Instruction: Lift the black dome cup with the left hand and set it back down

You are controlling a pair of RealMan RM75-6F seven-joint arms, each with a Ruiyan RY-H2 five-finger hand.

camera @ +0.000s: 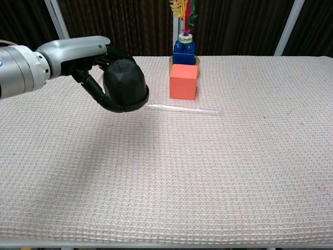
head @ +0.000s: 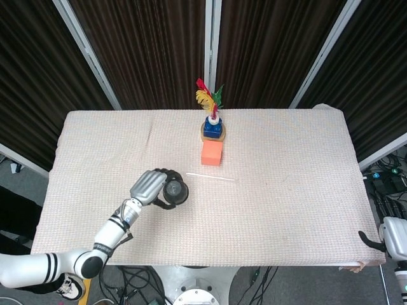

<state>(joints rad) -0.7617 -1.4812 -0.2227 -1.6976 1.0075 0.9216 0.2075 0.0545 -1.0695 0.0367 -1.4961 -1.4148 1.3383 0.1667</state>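
My left hand [head: 150, 187] [camera: 96, 73] grips the black dome cup [head: 174, 191] [camera: 125, 84], its dark fingers wrapped around the cup's sides. The cup hangs above the woven cloth, left of centre, dome up and rim down in the chest view. Its rim shows clear of the cloth with a faint shadow beneath. My right hand shows at the head view's lower right edge, with its silver back and a dark finger.
An orange cube [head: 212, 152] [camera: 183, 81] sits mid-table, with a blue block holding coloured feathers [head: 213, 126] [camera: 184, 47] just behind it. A thin clear stick [head: 211, 176] [camera: 182, 109] lies in front of the cube, close to the cup's right.
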